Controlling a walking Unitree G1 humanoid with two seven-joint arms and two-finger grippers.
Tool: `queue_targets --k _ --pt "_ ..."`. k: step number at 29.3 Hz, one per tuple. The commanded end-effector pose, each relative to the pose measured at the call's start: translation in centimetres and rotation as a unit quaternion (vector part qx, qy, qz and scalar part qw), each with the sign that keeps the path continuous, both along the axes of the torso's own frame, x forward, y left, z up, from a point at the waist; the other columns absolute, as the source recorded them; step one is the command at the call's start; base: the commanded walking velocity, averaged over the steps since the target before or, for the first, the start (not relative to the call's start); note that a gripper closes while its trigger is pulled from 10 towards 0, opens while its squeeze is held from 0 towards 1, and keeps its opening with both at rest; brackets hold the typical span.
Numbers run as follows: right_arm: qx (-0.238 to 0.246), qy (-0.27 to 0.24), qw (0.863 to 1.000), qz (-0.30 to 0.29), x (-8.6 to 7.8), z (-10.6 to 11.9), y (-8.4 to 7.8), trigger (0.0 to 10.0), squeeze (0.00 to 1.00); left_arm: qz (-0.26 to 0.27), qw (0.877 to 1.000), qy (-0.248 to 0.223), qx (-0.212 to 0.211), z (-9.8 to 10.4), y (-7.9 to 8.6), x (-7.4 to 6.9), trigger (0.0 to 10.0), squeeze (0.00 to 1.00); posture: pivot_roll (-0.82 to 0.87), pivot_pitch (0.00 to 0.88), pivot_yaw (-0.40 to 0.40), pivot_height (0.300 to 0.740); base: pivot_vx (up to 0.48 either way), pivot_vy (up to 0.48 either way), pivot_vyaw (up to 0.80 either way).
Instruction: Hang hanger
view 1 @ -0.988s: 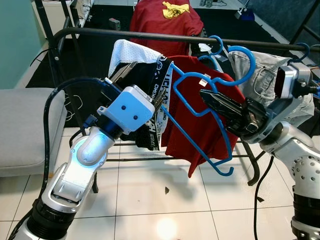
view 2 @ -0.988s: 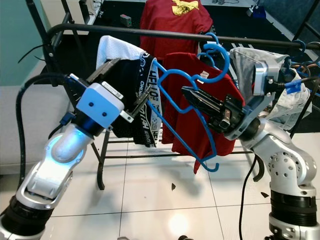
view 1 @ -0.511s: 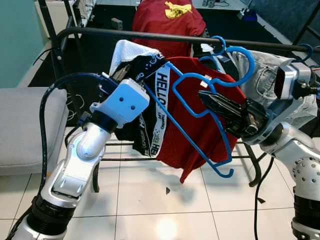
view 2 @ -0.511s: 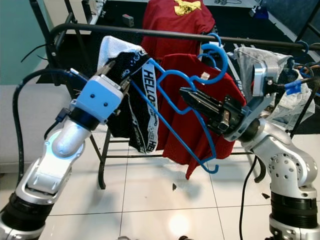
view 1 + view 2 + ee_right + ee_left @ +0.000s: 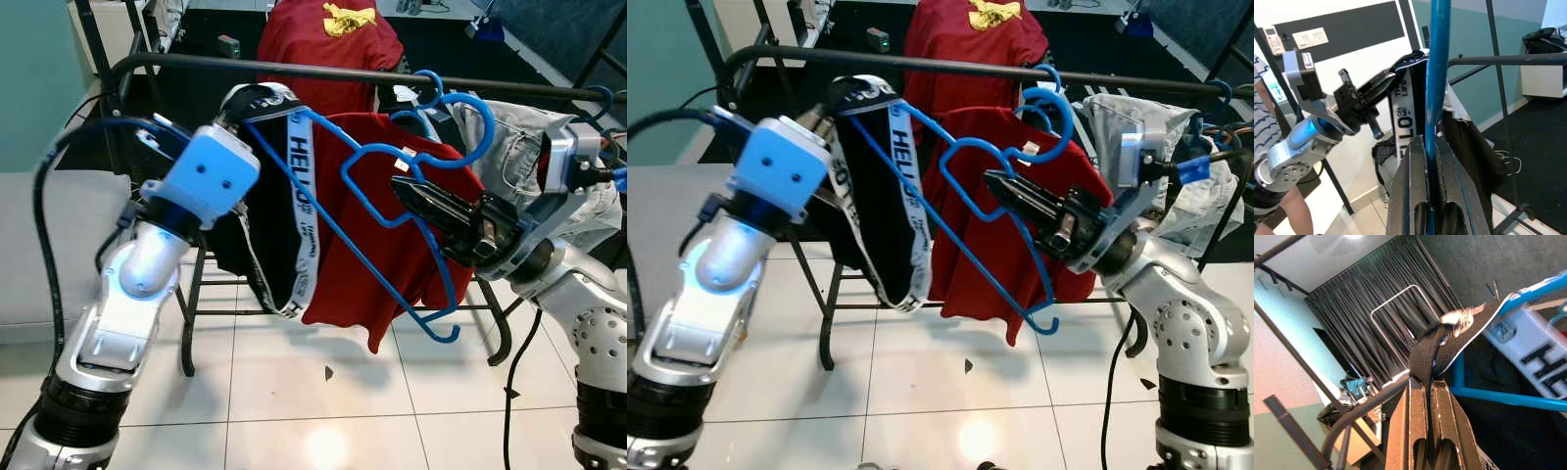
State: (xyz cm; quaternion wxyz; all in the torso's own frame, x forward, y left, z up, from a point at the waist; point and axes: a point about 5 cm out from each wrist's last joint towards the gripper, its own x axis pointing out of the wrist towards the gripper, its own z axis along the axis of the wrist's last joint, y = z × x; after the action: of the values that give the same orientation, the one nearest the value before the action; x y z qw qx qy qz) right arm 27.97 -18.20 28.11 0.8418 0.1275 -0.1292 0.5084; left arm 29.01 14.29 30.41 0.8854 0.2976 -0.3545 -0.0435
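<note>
A blue plastic hanger [image 5: 1437, 73] is tilted in front of the drying rack's black rail [image 5: 323, 70]. My right gripper [image 5: 407, 191] is shut on its frame. A black garment [image 5: 265, 225] with a white "HELLO" waistband [image 5: 299, 186] hangs over the hanger's upper left end. My left gripper [image 5: 238, 101] is up by the rail, shut on that waistband [image 5: 1437, 345]. Its pinch shows in the left wrist view, with the hanger's blue bar [image 5: 1498, 396] just beyond. The hanger's hook [image 5: 488, 122] is close to the rail; whether it touches cannot be made out.
A red shirt [image 5: 392, 255] hangs on the rack behind the hanger, and a second red shirt [image 5: 323, 39] is farther back. Grey jeans [image 5: 514, 147] are draped at the right end. A grey cushion [image 5: 49, 245] lies to the left. A person [image 5: 1264, 98] stands nearby.
My left arm has swung up and to the left, drawing the waistband taut over the hanger's end. The black garment now hangs longer and flatter. The right gripper and hanger have barely moved.
</note>
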Motion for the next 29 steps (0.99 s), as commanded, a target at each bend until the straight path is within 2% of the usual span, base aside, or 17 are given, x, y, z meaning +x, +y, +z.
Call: queue_targets --k 1,3,6,8,9,10,11,12,13,15,17,18,19,20,21,22,29 --pt "-0.005 -0.003 1.0 -0.01 0.0 0.0 -0.3 10.0 0.0 -0.005 1.0 -0.005 0.007 0.3 0.1 -0.1 0.0 0.0 0.04 0.202 -0.06 0.74 0.0 0.0 0.0" --pt "0.0 0.005 0.999 -0.041 0.5 -0.2 -0.9 10.0 0.0 -0.049 0.998 -0.003 -0.039 1.7 1.6 -0.2 0.0 0.0 0.04 0.204 -0.069 0.74 0.0 0.0 0.0" --pt "0.001 0.008 0.999 -0.051 0.7 -0.3 -1.1 10.0 0.0 -0.098 0.993 0.0 -0.061 2.2 1.8 -0.5 0.0 0.0 0.04 0.204 -0.07 0.74 0.0 0.0 0.0" --pt "0.004 0.011 0.998 -0.065 0.8 -0.3 -1.4 10.0 0.0 -0.214 0.973 0.02 -0.084 2.4 0.9 -1.6 0.0 0.0 0.04 0.204 -0.072 0.74 0.0 0.0 0.0" --pt "0.004 0.011 0.998 -0.065 0.8 -0.3 -1.4 10.0 0.0 -0.214 0.973 0.02 -0.084 2.4 0.9 -1.6 0.0 0.0 0.04 0.204 -0.072 0.74 0.0 0.0 0.0" --pt "0.005 0.012 0.997 -0.078 1.2 -0.2 -1.6 10.0 0.0 -0.304 0.947 0.044 -0.089 1.9 -0.4 -2.8 0.1 0.0 0.04 0.204 -0.074 0.74 0.0 0.0 0.0" --pt "0.005 0.012 0.997 -0.078 1.2 -0.2 -1.6 10.0 0.0 -0.304 0.947 0.044 -0.089 1.9 -0.4 -2.8 0.1 0.0 0.04 0.204 -0.074 0.74 0.0 0.0 0.0" --pt "0.006 0.013 0.996 -0.085 1.4 -0.2 -1.7 10.0 0.0 -0.344 0.933 0.061 -0.088 1.5 -0.9 -3.5 0.0 0.0 0.04 0.204 -0.074 0.74 0.0 0.0 0.0" --pt "0.006 0.013 0.996 -0.085 1.4 -0.2 -1.7 10.0 0.0 -0.344 0.933 0.061 -0.088 1.5 -0.9 -3.5 0.0 0.0 0.04 0.204 -0.074 0.74 0.0 0.0 0.0" --pt "0.008 0.014 0.996 -0.093 1.7 0.0 -1.9 10.0 0.0 -0.394 0.911 0.088 -0.081 0.7 -1.6 -4.3 0.4 0.0 0.04 0.201 -0.079 0.74 0.0 0.0 0.0" --pt "0.008 0.014 0.996 -0.093 1.7 0.0 -1.9 10.0 0.0 -0.394 0.911 0.088 -0.081 0.7 -1.6 -4.3 0.4 0.0 0.04 0.201 -0.079 0.74 0.0 0.0 0.0" --pt "0.008 0.014 0.995 -0.095 1.8 0.0 -2.0 10.0 0.0 -0.417 0.9 0.112 -0.064 -0.2 -2.2 -4.8 4.8 0.0 0.03 0.201 -0.08 0.74 0.0 0.0 0.0" --pt "0.008 0.014 0.995 -0.095 1.8 0.0 -2.0 10.0 0.0 -0.417 0.9 0.112 -0.064 -0.2 -2.2 -4.8 4.8 0.0 0.03 0.201 -0.08 0.74 0.0 0.0 0.0" --pt "0.009 0.013 0.996 -0.093 1.8 0.1 -2.0 10.0 0.0 -0.432 0.89 0.136 -0.05 -1.2 -2.7 -5.1 8.6 0.0 0.03 0.201 -0.08 0.74 0.0 0.0 0.0" --pt "0.009 0.013 0.996 -0.093 1.8 0.1 -2.0 10.0 0.0 -0.432 0.89 0.136 -0.05 -1.2 -2.7 -5.1 8.6 0.0 0.03 0.201 -0.08 0.74 0.0 0.0 0.0" --pt "0.008 0.012 0.996 -0.087 1.8 0.1 -1.7 10.0 0.0 -0.435 0.886 0.157 -0.042 -2.3 -3.4 -4.9 10.0 0.0 0.04 0.199 -0.079 0.74 0.0 0.0 0.0" --pt "0.001 0.01 0.998 -0.059 1.3 -0.3 -0.8 10.0 0.0 -0.374 0.902 0.215 -0.039 -5.2 -5.2 -2.6 10.0 0.0 0.03 0.197 -0.073 0.74 0.0 0.0 0.0"
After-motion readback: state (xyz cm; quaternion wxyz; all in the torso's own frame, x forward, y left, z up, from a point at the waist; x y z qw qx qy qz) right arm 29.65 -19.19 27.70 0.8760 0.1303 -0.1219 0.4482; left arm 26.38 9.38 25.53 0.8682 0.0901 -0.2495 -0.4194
